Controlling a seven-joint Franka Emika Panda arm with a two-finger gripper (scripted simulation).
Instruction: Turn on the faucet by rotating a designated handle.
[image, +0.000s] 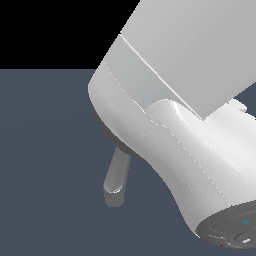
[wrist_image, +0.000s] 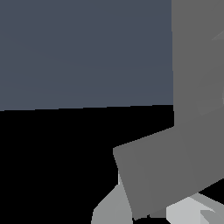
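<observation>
In the exterior view my white arm (image: 180, 125) fills most of the picture and hides nearly all of the faucet. One grey bar of the faucet (image: 116, 181) sticks out from under the arm, slanting down. I cannot tell whether it is the handle or the spout. In the wrist view a broad upright grey faucet part (wrist_image: 197, 61) meets a tilted flat grey block (wrist_image: 168, 173). Two pale finger parts (wrist_image: 107, 210) of my gripper (wrist_image: 148, 214) show on either side of that block, partly hidden behind it. I cannot tell the jaw gap or any contact.
A plain dark blue-grey floor (image: 45, 165) runs under everything and meets a black background (image: 50, 30). The arm's round grey end cap (image: 232, 232) sits at the lower corner on the exterior view's right.
</observation>
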